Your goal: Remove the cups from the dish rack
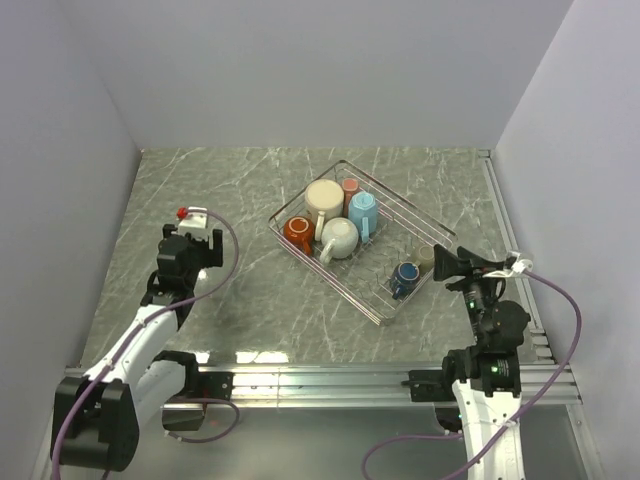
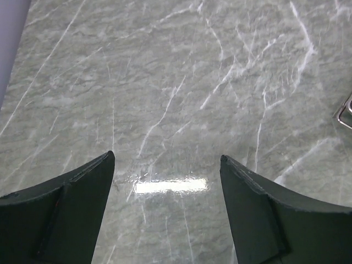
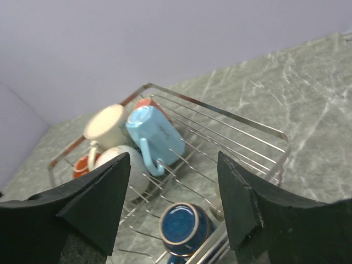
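Starting the unloading, our left end effector point(image 2: 168, 159) hangs over the bench point(image 2: 165, 82) and the right end effector point(image 3: 173, 160) just short of the rack point(image 3: 220, 111), the left wide open, the right partly open, both empty. The cups point(image 1: 340, 237) we see sit inside it. Next, we judge, the right must move to the rack's back right side, by the light blue mug.

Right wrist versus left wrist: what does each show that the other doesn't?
Only right wrist: the dish rack with mugs inside, including the light blue mug and dark blue mug. Only left wrist: a glare patch on the table, plus a silver wire sliver at the right edge. Both: marble tabletop and an open hand, left hand and right hand.
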`<action>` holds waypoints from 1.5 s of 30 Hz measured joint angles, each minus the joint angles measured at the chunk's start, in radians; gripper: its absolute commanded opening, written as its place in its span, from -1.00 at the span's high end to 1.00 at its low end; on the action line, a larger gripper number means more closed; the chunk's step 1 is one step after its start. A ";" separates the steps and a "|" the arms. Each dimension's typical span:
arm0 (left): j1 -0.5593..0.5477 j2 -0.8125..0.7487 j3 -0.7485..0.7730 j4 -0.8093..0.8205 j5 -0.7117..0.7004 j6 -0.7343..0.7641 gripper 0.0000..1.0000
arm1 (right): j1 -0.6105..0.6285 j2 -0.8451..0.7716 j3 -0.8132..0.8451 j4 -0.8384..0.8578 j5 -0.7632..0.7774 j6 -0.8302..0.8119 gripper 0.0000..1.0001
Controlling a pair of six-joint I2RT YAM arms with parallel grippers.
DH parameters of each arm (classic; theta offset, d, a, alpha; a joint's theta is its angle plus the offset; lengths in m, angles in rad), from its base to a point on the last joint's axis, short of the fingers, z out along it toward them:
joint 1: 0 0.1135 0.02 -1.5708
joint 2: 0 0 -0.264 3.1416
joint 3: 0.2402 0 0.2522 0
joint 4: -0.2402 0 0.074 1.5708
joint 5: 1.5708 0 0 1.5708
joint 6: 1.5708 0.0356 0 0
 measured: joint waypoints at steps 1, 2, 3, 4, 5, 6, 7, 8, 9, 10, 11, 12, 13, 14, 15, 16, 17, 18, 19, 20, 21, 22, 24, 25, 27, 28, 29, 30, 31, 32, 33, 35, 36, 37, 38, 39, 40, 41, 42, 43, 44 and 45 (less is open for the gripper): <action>0.000 0.015 0.016 -0.011 0.002 0.002 -0.70 | 0.000 0.004 0.016 -0.001 -0.010 0.011 -0.45; 0.000 0.027 0.033 -0.026 0.004 0.006 -0.70 | 0.000 0.016 0.036 0.000 -0.021 0.018 -0.45; 0.000 0.037 0.051 -0.038 0.008 0.015 -0.69 | 0.000 0.030 0.058 0.001 -0.032 0.022 -0.45; 0.000 0.045 0.072 -0.057 0.017 0.031 -0.70 | 0.000 0.055 0.090 0.001 -0.045 0.028 -0.46; 0.001 0.052 0.094 -0.076 0.030 0.045 -0.70 | 0.000 0.086 0.126 0.003 -0.060 0.032 -0.45; 0.002 0.060 0.121 -0.103 0.048 0.062 -0.70 | 0.000 0.120 0.168 -0.002 -0.077 0.034 -0.46; 0.002 0.069 0.156 -0.140 0.069 0.083 -0.71 | 0.000 0.158 0.211 0.000 -0.092 0.034 -0.46; 0.002 0.076 0.185 -0.167 0.088 0.099 -0.72 | 0.000 0.199 0.254 -0.002 -0.111 0.034 -0.46; 0.002 0.089 0.225 -0.203 0.112 0.114 -0.72 | 0.000 0.229 0.287 0.002 -0.126 0.032 -0.46; 0.002 0.101 0.267 -0.240 0.132 0.127 -0.72 | 0.000 0.268 0.327 -0.004 -0.144 0.029 -0.45; 0.002 0.116 0.316 -0.282 0.152 0.137 -0.72 | 0.000 0.308 0.364 -0.004 -0.162 0.025 -0.44; 0.002 0.130 0.354 -0.304 0.167 0.143 -0.72 | 0.001 0.348 0.398 -0.004 -0.182 0.021 -0.44; 0.002 0.149 0.402 -0.341 0.188 0.146 -0.72 | 0.007 0.395 0.434 -0.005 -0.198 0.018 -0.44; 0.003 0.165 0.440 -0.365 0.200 0.146 -0.73 | 0.016 0.428 0.455 -0.002 -0.209 0.015 -0.45; 0.003 0.184 0.481 -0.391 0.216 0.145 -0.73 | 0.042 0.473 0.482 -0.006 -0.209 0.009 -0.45; 0.003 0.204 0.517 -0.412 0.232 0.143 -0.75 | 0.081 0.525 0.516 -0.019 -0.198 -0.003 -0.45; 0.003 0.221 0.547 -0.430 0.246 0.142 -0.76 | 0.131 0.584 0.552 -0.031 -0.177 -0.017 -0.45; 0.003 0.244 0.577 -0.446 0.261 0.138 -0.76 | 0.193 0.645 0.600 -0.064 -0.135 -0.041 -0.45; 0.003 0.260 0.597 -0.458 0.273 0.136 -0.76 | 0.237 0.697 0.643 -0.086 -0.103 -0.058 -0.44; 0.003 0.282 0.617 -0.476 0.286 0.134 -0.76 | 0.285 0.771 0.697 -0.116 -0.064 -0.081 -0.44; 0.003 0.300 0.631 -0.489 0.295 0.133 -0.76 | 0.334 0.840 0.755 -0.145 -0.024 -0.105 -0.45; 0.003 0.322 0.646 -0.505 0.302 0.130 -0.75 | 0.364 0.910 0.812 -0.170 0.011 -0.129 -0.46; 0.003 0.363 0.668 -0.529 0.307 0.129 -0.74 | 0.398 1.049 0.900 -0.208 0.063 -0.172 -0.54; 0.004 0.385 0.677 -0.542 0.310 0.129 -0.73 | 0.412 1.114 0.936 -0.246 0.091 -0.192 -0.58; 0.004 0.411 0.685 -0.555 0.310 0.128 -0.72 | 0.433 1.221 1.005 -0.307 0.144 -0.225 -0.64; 0.005 0.426 0.690 -0.562 0.311 0.127 -0.72 | 0.447 1.279 1.042 -0.336 0.170 -0.241 -0.67; 0.005 0.438 0.694 -0.567 0.311 0.127 -0.72 | 0.463 1.337 1.082 -0.364 0.197 -0.258 -0.69; 0.005 0.451 0.697 -0.571 0.311 0.127 -0.72 | 0.478 1.391 1.120 -0.391 0.219 -0.274 -0.71; 0.005 0.463 0.704 -0.577 0.311 0.127 -0.72 | 0.491 1.447 1.158 -0.423 0.240 -0.288 -0.73; 0.005 0.472 0.710 -0.582 0.313 0.127 -0.72 | 0.500 1.492 1.194 -0.449 0.255 -0.300 -0.75; 0.005 0.481 0.718 -0.588 0.318 0.127 -0.72 | 0.508 1.542 1.231 -0.477 0.264 -0.309 -0.75; 0.005 0.493 0.734 -0.595 0.326 0.127 -0.73 | 0.519 1.632 1.303 -0.535 0.277 -0.326 -0.78; 0.006 0.497 0.739 -0.595 0.330 0.127 -0.73 | 0.521 1.671 1.334 -0.559 0.282 -0.331 -0.78; 0.006 0.499 0.744 -0.595 0.336 0.126 -0.72 | 0.521 1.704 1.358 -0.579 0.289 -0.335 -0.79; 0.006 0.501 0.748 -0.595 0.340 0.127 -0.72 | 0.521 1.733 1.376 -0.596 0.293 -0.338 -0.79; 0.006 0.503 0.750 -0.595 0.344 0.127 -0.72 | 0.521 1.756 1.387 -0.613 0.298 -0.340 -0.79; 0.006 0.503 0.751 -0.595 0.345 0.127 -0.72 | 0.521 1.771 1.392 -0.624 0.301 -0.341 -0.79; 0.006 0.504 0.751 -0.595 0.347 0.127 -0.72 | 0.521 1.786 1.392 -0.635 0.306 -0.342 -0.80; 0.006 0.504 0.751 -0.595 0.349 0.127 -0.72 | 0.521 1.798 1.392 -0.647 0.309 -0.344 -0.80; 0.006 0.505 0.751 -0.595 0.350 0.127 -0.72 | 0.521 1.807 1.392 -0.658 0.313 -0.345 -0.80; 0.006 0.505 0.751 -0.596 0.352 0.127 -0.72 | 0.521 1.816 1.393 -0.666 0.317 -0.346 -0.81; 0.006 0.506 0.751 -0.598 0.355 0.127 -0.72 | 0.521 1.826 1.397 -0.674 0.320 -0.348 -0.80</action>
